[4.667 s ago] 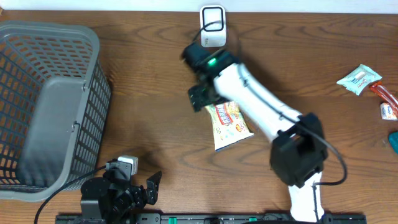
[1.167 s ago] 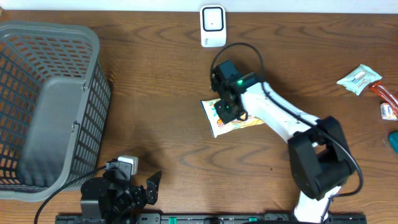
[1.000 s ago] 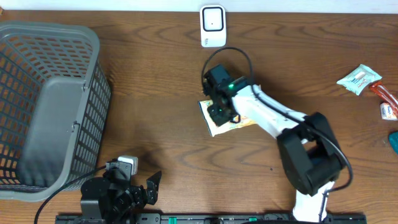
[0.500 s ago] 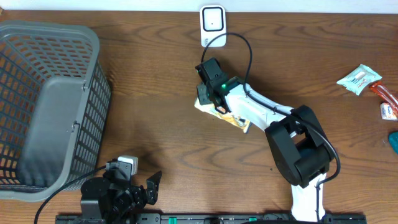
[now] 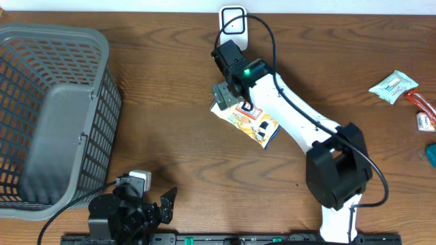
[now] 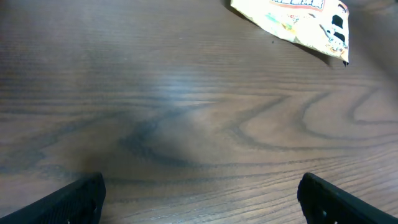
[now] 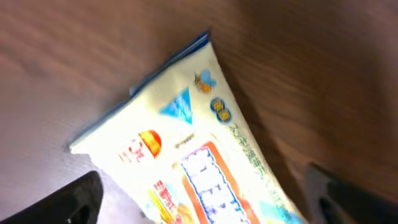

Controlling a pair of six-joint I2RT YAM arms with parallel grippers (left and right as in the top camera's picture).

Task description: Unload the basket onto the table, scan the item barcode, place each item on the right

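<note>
Now our right claw (image 5: 226, 95) hangs spread above the yellow printed snack packet (image 5: 249, 123) on the wooden worktop (image 5: 163, 95); we should pinch one edge, barcode toward the white scanner (image 5: 234, 26).

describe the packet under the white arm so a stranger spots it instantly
On the wooden table, find the white scanner at the middle of the far edge. In front of it lies the snack packet: cream-yellow with orange print and blue trim, alone mid-table, far from the small wrappers at the right edge.
</note>
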